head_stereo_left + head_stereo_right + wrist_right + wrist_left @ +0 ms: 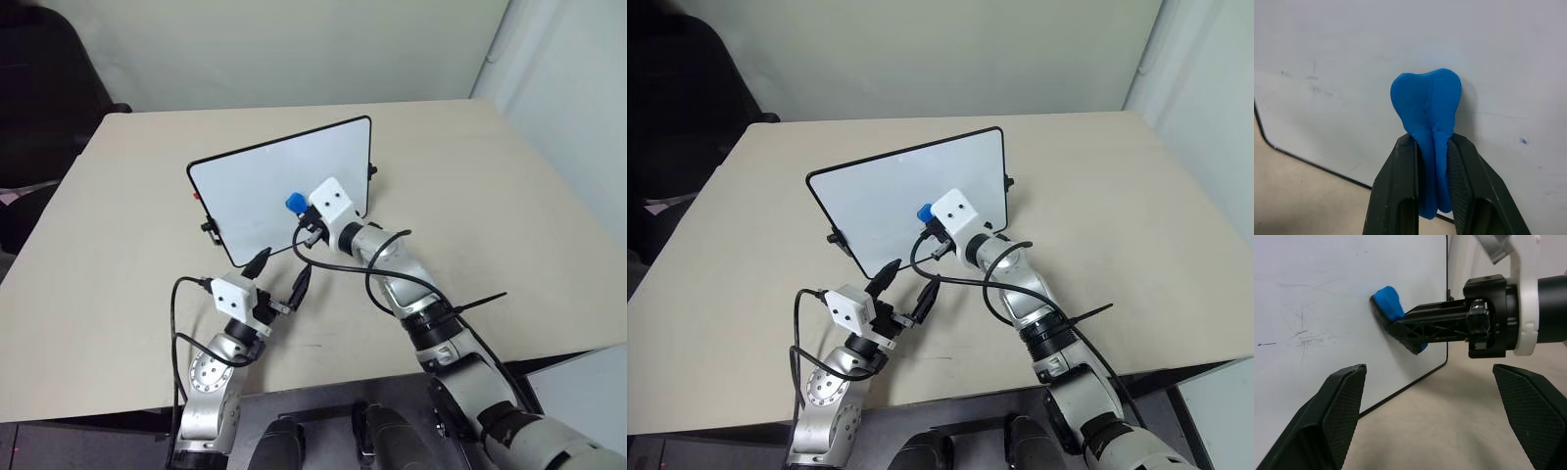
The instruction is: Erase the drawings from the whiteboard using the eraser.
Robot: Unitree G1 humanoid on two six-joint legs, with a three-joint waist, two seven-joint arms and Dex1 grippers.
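**Operator:** Eraser (1426, 117) status and location?

**Technician:** Eraser is clamped between the two black fingers of the right gripper (300, 217). The fingers pinch the blue block hard enough to fold it along its length. Its dark underside presses flat against the whiteboard (257, 191), toward the board's lower right area.

**Operator:** Start from the nearest item. Left arm?

**Technician:** The left gripper (279, 276) sits closest to the table (118, 274) edge, jaws spread wide, holding nothing. It points up at the board's lower edge, just short of it, not touching.

**Operator:** Next item out?

**Technician:** The right arm crosses from the right side, with a loose black cable (382, 269) looped along it. Its wrist carries a white camera housing (330, 199) directly behind the fingers.

**Operator:** Board position?

**Technician:** The whiteboard stands tilted on the beige table, near its middle, black frame all round, a small black knob (373, 170) on each side, and a tiny red mark (196, 196) by its left edge.

**Operator:** Drawings?

**Technician:** Faint grey smudges and thin scratch-like traces (1303, 335) show on the surface to the left of the eraser. A tiny blue speck (1523, 141) lies on the board beside the eraser. No larger blue strokes can be made out.

**Operator:** Beyond the board?

**Technician:** Bare tabletop, then a pale wall (294, 49). A dark chair (44, 88) stands at the far left.
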